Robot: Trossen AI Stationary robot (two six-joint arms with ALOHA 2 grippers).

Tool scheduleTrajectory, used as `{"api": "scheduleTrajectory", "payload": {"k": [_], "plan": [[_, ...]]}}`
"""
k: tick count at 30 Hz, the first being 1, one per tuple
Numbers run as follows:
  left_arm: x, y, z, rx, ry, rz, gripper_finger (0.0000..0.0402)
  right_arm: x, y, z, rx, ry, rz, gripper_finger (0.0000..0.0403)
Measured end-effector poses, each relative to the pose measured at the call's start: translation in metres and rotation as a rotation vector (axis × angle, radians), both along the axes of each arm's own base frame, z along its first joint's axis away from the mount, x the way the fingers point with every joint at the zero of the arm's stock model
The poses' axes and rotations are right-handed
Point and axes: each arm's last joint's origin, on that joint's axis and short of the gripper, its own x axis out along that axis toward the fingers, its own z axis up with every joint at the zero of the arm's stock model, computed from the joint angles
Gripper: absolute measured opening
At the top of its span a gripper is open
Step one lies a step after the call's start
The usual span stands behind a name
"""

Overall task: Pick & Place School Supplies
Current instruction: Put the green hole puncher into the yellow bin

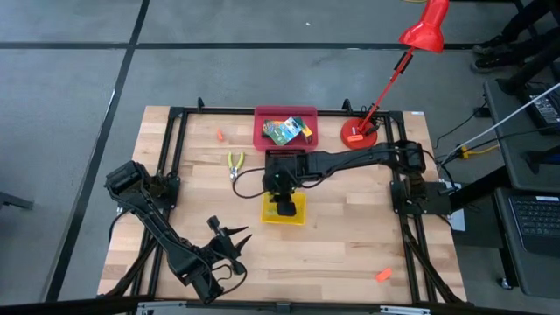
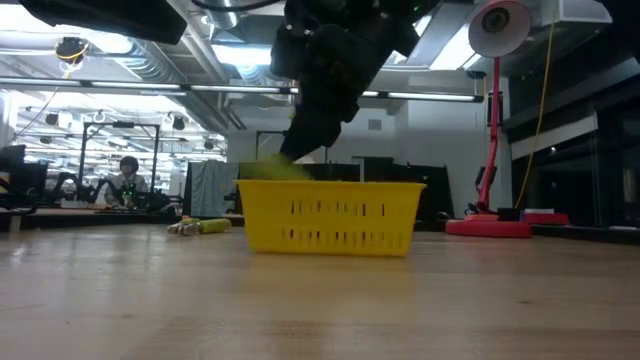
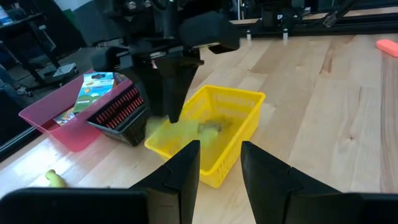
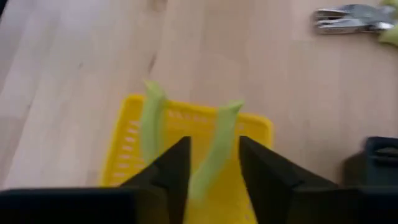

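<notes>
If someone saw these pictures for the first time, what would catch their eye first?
Probably the right gripper poised over the yellow plastic basket at mid-table, with a light green item blurred between its open fingers. Next, the red desk lamp leaning up from the far right corner.

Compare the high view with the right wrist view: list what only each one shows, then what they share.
Only the high view: the red tray holding a crayon box, the red desk lamp, two orange-red pieces, and the left gripper waiting near the table's front-left.
Only the right wrist view: a light green item between the right gripper's fingers.
Both: the yellow tray and the loose pliers.
</notes>
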Motion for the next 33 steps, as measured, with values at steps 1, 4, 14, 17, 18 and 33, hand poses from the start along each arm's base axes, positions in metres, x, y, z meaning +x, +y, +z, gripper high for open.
{"api": "scheduleTrajectory", "payload": {"k": [1, 4, 14, 17, 18, 33], "plan": [[0.0, 0.0, 0.0, 0.0, 0.0, 0.0, 0.0114, 0.0, -0.002, 0.0, -0.002, 0.0, -0.011, 0.0147], [0.0, 0.0, 0.0, 0.0, 0.0, 0.0, 0.0114, -0.001, -0.005, 0.0, -0.004, 0.011, -0.036, 0.018], [0.0, 0.0, -0.001, -0.028, 0.001, 0.006, 0.0114, -0.012, 0.01, 0.016, 0.006, 0.036, -0.037, 0.0157], [0.0, 0.005, -0.001, -0.055, -0.013, 0.036, 0.0114, -0.023, 0.03, 0.04, 0.027, 0.007, -0.018, 0.0145], [0.002, 0.008, -0.002, -0.075, -0.009, 0.055, 0.0114, -0.028, 0.039, 0.049, 0.029, -0.007, -0.013, 0.0143], [0.049, 0.184, 0.021, -0.183, 0.369, 0.68, 0.0114, -0.136, 0.185, 0.109, -0.096, -0.068, -0.021, 0.0139]]}}
